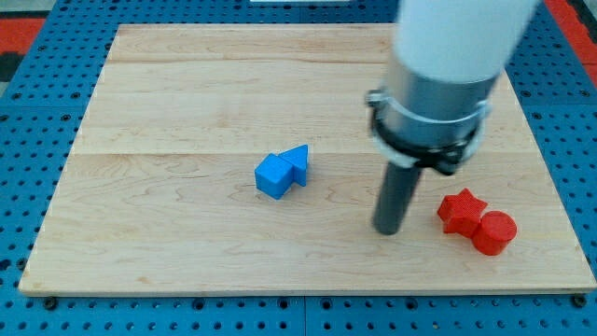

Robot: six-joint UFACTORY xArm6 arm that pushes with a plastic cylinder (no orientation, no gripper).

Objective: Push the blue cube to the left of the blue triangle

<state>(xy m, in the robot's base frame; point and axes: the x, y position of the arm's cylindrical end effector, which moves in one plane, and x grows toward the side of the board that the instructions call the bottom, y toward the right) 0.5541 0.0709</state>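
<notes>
Blue cube (274, 176) is well apart from my tip (387, 230), the plain rod end effector with nothing to open or close, which rests on the desk (187, 93) just left of the red star (459, 209) and red cylinder (494, 232). The cube touches the blue triangle (298, 162) on its lower-left side. It looks light, stiff and easy to slide or turn, so I judge a push through the middle of a flat face is best.
</notes>
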